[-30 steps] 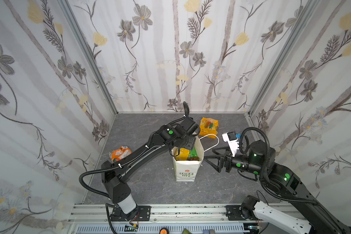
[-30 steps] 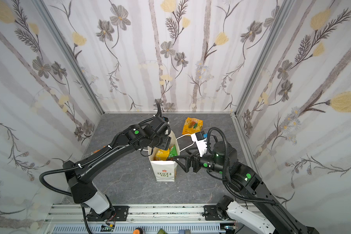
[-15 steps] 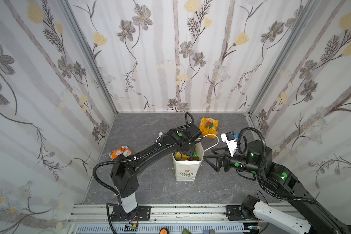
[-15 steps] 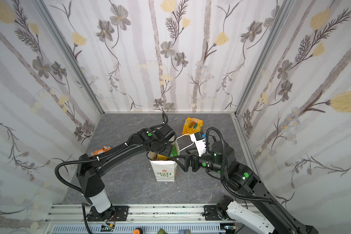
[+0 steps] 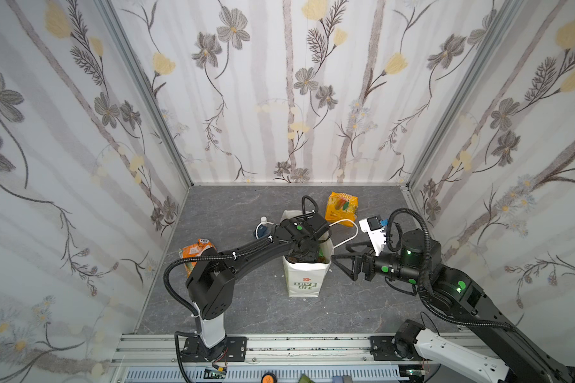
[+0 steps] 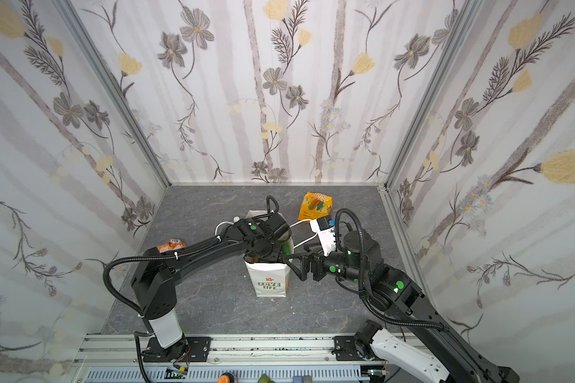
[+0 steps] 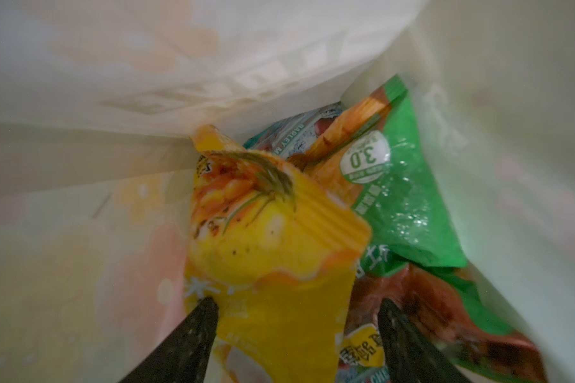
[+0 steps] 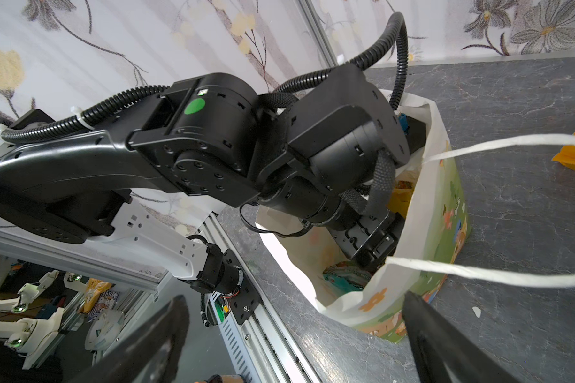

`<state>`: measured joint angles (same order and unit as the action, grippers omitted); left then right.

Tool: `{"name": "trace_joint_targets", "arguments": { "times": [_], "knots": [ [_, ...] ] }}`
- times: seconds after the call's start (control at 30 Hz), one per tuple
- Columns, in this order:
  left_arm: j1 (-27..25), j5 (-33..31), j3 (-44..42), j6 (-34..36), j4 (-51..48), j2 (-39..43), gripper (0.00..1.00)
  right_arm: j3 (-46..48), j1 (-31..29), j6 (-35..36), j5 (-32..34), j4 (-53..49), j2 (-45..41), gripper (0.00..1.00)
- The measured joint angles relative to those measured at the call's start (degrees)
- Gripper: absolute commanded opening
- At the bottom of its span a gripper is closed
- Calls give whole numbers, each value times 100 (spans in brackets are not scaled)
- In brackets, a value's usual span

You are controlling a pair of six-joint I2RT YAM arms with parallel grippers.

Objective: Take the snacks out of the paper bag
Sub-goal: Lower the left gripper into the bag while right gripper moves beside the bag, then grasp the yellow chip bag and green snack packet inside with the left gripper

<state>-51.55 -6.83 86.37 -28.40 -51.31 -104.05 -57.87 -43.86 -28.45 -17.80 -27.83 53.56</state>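
Left gripper now sits deeper in the paper bag, fingers apart astride the yellow packet for my grasp; right gripper waits spread

Location type: robotics lab, enclosed test cell.

Evidence:
- 2 black arms, left arm and right arm, bolted via base plates to an alu. rail along the front edge.
- Slotted cable duct below the rail.
- Bench top: grey marble-look sheet.
- 3 sides closed by flat panels w/ floral print, joined by alu. corner posts.
- Right wrist view: beyond the rail, white arm segments w/ green lamps, i.e. more robot hardware in the same room.
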Motion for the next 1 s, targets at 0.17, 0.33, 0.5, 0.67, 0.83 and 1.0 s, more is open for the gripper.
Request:
{"name": "trace_joint_targets", "arguments": {
  "times": [0.17,0.33,0.5,0.67,0.83,1.0],
  "knots": [
    [0,50,-260,-76,332,-136,77,79,-2,-4,15,26,0,99],
    [-4,103,-597,-181,686,-192,65,118,-2,-48,17,26,-2,99],
    [-4,83,-667,-201,800,-192,42,131,0,-105,24,26,-46,99],
    [0,-17,-669,-205,800,-162,18,131,-2,-107,42,26,-103,99],
    [13,-118,-673,-219,800,-72,0,162,0,-109,68,26,-125,99],
    [13,-111,-673,-223,793,9,0,168,-2,-111,131,28,-125,99]
  ]
}}
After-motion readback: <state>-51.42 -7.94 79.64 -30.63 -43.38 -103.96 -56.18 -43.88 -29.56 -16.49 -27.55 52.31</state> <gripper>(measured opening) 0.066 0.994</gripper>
